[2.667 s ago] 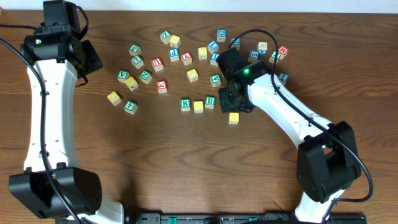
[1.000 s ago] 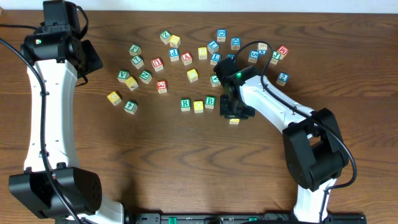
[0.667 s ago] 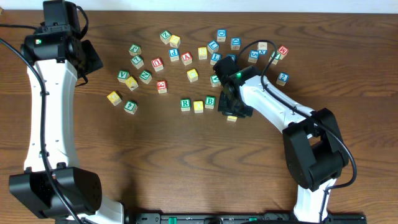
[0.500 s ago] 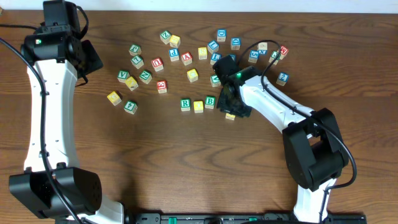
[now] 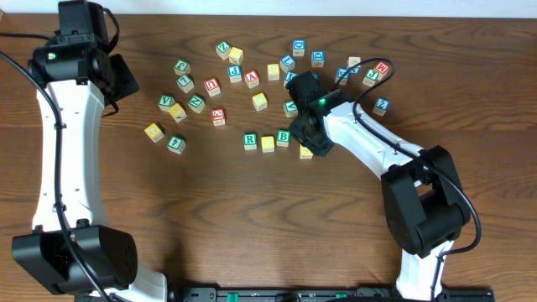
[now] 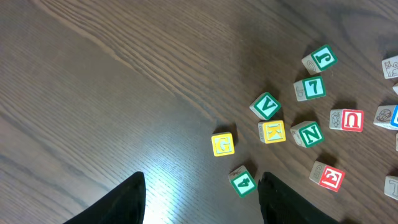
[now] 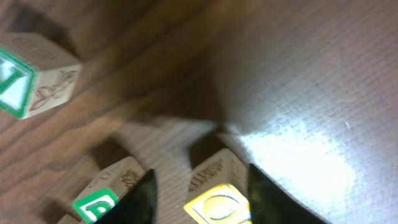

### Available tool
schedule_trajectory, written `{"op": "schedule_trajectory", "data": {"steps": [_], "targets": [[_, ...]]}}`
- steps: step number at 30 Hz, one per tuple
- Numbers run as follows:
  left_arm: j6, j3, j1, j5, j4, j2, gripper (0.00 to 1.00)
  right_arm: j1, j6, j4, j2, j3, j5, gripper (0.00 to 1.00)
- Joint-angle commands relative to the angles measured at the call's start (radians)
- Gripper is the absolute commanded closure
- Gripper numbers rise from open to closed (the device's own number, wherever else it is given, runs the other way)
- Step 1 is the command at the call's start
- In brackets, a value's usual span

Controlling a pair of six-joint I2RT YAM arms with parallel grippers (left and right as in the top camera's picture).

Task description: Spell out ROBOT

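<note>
— Yellow-faced wooden cube (image 5: 306, 152) spotted just right of the green-framed B cube (image 5: 284, 137), a touch nearer than the row. Green-framed R cube (image 5: 250, 140) and a second yellow cube (image 5: 268, 143) lined up left of B on the brown wooden table (image 5: 210, 218).
— State of the right gripper (image 7: 200, 177)?
— Jaws parted around that cube, gap showing on one side; not clamped. Left gripper (image 6: 200, 183) up at the far left, jaws spread, holding nothing.
— Handling?
— Probably light, stiff, hard-edged; hardly fragile, yet liable to twist or skid on smooth wood. Best taken across two opposite flat sides, low and square.
— Blue-framed T cube?
— Cannot be picked out among the scattered cubes (image 5: 252, 77) from these views.
</note>
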Motion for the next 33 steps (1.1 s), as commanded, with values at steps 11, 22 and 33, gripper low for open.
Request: {"op": "schedule_trajectory", "data": {"steps": [11, 22, 33], "targets": [[-0.002, 0.003, 0.002, 0.008, -0.003, 0.013, 0.43, -0.021, -1.080, -0.023, -0.050, 0.076, -0.246, 0.83], [-0.002, 0.003, 0.002, 0.009, -0.003, 0.013, 0.43, 0.034, -1.284, -0.117, -0.045, -0.010, -0.192, 0.99], [-0.002, 0.003, 0.002, 0.009, -0.004, 0.013, 0.43, 0.028, -1.284, -0.050, -0.045, -0.068, -0.098, 0.99]]}}
